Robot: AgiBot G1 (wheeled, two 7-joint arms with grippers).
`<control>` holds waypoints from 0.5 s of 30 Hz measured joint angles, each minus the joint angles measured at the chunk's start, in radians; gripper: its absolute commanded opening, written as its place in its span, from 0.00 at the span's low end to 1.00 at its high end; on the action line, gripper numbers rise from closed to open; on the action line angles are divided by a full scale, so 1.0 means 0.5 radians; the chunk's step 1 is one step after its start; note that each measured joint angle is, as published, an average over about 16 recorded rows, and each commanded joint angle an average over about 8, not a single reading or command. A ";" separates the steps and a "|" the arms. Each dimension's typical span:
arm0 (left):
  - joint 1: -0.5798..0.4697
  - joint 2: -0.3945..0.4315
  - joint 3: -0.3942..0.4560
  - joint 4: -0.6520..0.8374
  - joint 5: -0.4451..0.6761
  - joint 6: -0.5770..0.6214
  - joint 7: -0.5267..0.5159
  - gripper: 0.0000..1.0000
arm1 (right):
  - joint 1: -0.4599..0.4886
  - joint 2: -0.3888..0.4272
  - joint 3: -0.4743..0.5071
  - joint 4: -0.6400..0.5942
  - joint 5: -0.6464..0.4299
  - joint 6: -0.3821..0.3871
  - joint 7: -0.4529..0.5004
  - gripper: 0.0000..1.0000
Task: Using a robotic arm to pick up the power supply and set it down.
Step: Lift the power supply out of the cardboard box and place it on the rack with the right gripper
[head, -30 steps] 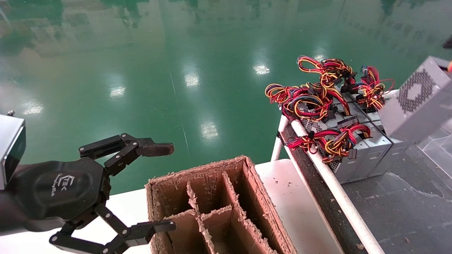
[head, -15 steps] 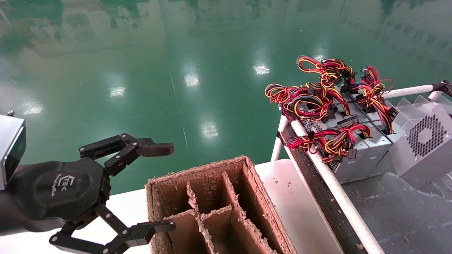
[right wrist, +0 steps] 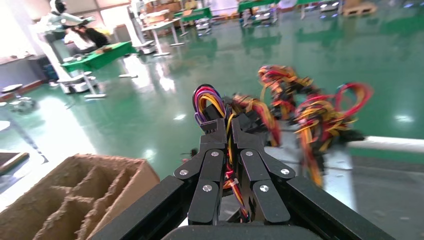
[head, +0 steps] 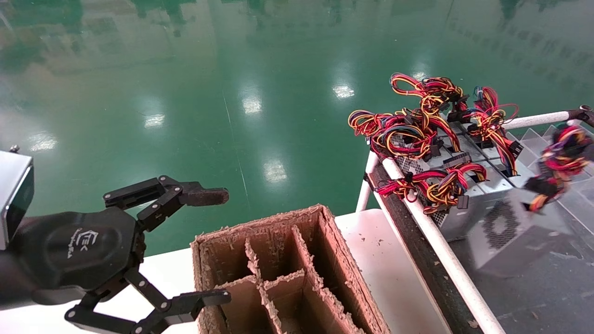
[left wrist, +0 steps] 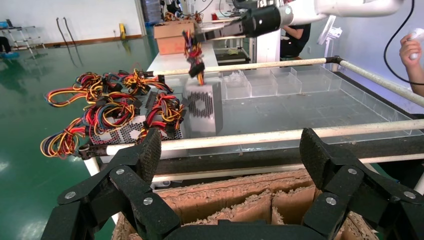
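Green glossy floor (head: 241, 93) fills the space beyond our work area, with a white surface (head: 394, 273) at our front and a railed grey tray (head: 533, 287) along its right edge.

At far left our left gripper (head: 218, 246) hangs parked above the surface's left front corner, its jaws spread wide and holding nothing. Just right of it stands a cardboard box (head: 278, 273) divided into compartments, none of which we can see anything in.

Further right, against the tray's white rail (head: 431, 241), several spare supplies (head: 464, 185) sit packed together at the tray's far left corner, their red, yellow and black wires heaped on top.

Right again is the power supply (head: 515, 232), hanging from its own wire bundle (head: 557, 162). Our right gripper (right wrist: 229, 131), the robotic arm (left wrist: 320, 7) doing this job, has its jaws closed tight on those wires, not on the metal case. The case hangs low over the tray floor beside the packed row; we cannot tell whether it touches.

We judge the pick done and the carry under way; the setting down and release are left.

The case hangs tilted, its fan grille (head: 499, 222) facing us and the box side, wires leading up. Its long axis runs roughly up and down, leaning right.
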 measured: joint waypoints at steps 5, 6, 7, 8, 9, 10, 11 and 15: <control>0.000 0.000 0.000 0.000 0.000 0.000 0.000 1.00 | 0.028 -0.096 -0.041 -0.016 -0.047 0.012 -0.002 0.00; 0.000 0.000 0.000 0.000 0.000 0.000 0.000 1.00 | 0.039 -0.114 -0.050 -0.022 -0.059 0.013 0.000 0.00; 0.000 0.000 0.000 0.000 0.000 0.000 0.000 1.00 | 0.051 -0.130 -0.059 -0.028 -0.072 0.014 0.002 0.00; 0.000 0.000 0.000 0.000 0.000 0.000 0.000 1.00 | 0.063 -0.146 -0.067 -0.034 -0.086 0.015 0.005 0.05; 0.000 0.000 0.000 0.000 0.000 0.000 0.000 1.00 | 0.076 -0.161 -0.076 -0.041 -0.099 0.015 0.008 0.17; 0.000 0.000 0.000 0.000 0.000 0.000 0.000 1.00 | 0.089 -0.175 -0.084 -0.048 -0.111 0.015 0.011 0.29; 0.000 0.000 0.000 0.000 0.000 0.000 0.000 1.00 | 0.102 -0.187 -0.092 -0.055 -0.123 0.015 0.015 0.42; 0.000 0.000 0.001 0.000 0.000 0.000 0.000 1.00 | 0.149 -0.224 -0.121 -0.078 -0.163 0.010 0.029 0.92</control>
